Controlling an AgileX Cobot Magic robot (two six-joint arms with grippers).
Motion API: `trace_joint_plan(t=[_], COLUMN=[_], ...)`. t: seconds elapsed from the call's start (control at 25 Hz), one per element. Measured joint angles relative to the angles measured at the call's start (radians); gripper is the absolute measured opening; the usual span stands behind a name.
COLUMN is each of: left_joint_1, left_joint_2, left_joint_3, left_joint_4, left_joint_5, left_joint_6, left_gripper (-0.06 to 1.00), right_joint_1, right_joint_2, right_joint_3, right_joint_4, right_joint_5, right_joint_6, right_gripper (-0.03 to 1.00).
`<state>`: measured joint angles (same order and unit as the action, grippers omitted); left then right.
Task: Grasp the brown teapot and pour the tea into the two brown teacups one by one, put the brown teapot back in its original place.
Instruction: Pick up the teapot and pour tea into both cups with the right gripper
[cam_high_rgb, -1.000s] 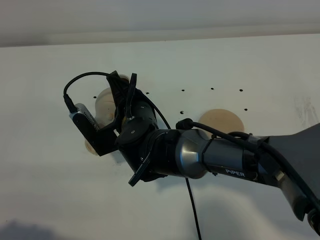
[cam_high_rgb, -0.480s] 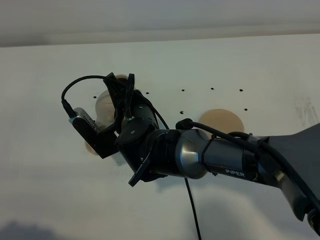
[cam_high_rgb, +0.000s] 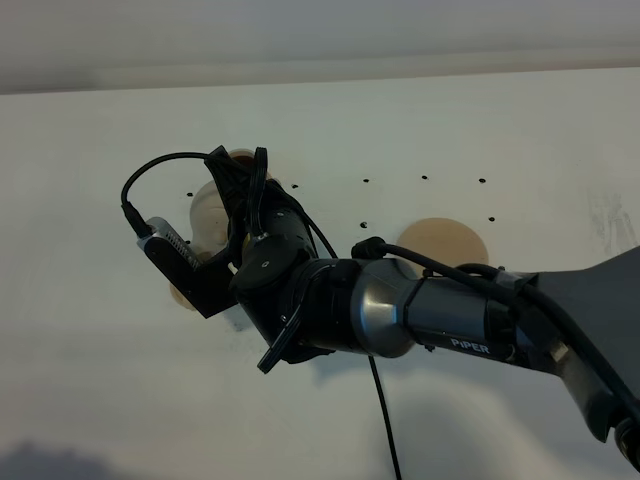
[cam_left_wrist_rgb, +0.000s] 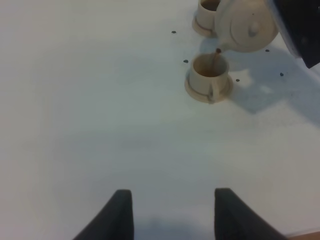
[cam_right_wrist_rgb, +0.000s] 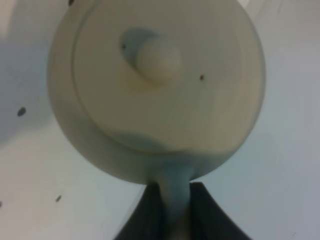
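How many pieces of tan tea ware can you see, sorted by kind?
Teapot: 1
Teacups: 2
Small cup saucers: 2
Large saucer: 1
Total: 6

teapot (cam_left_wrist_rgb: 247, 26) tilted over one teacup (cam_left_wrist_rgb: 207, 80), spout above its mouth, second teacup (cam_left_wrist_rgb: 204, 15) just beside, large saucer (cam_high_rgb: 443, 243) well apart rightward on the desk (cam_high_rgb: 520, 130)
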<state>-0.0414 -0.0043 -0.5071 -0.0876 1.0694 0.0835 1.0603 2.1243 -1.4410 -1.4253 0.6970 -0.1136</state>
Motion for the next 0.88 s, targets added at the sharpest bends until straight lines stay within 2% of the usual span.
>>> trace_joint_plan(t=[0.88], left_joint_1=[0.0], left_joint_2=[0.0], left_joint_3=[0.0], left_joint_4=[0.0], left_joint_5=[0.0], left_joint_6=[0.0], left_gripper=[0.36], right_joint_1=[-0.003], right_joint_2=[0.0], right_joint_3=[-0.02], right_joint_4=[-0.007], right_joint_5=[-0.008], right_joint_6=[-0.054], right_gripper=[0.09])
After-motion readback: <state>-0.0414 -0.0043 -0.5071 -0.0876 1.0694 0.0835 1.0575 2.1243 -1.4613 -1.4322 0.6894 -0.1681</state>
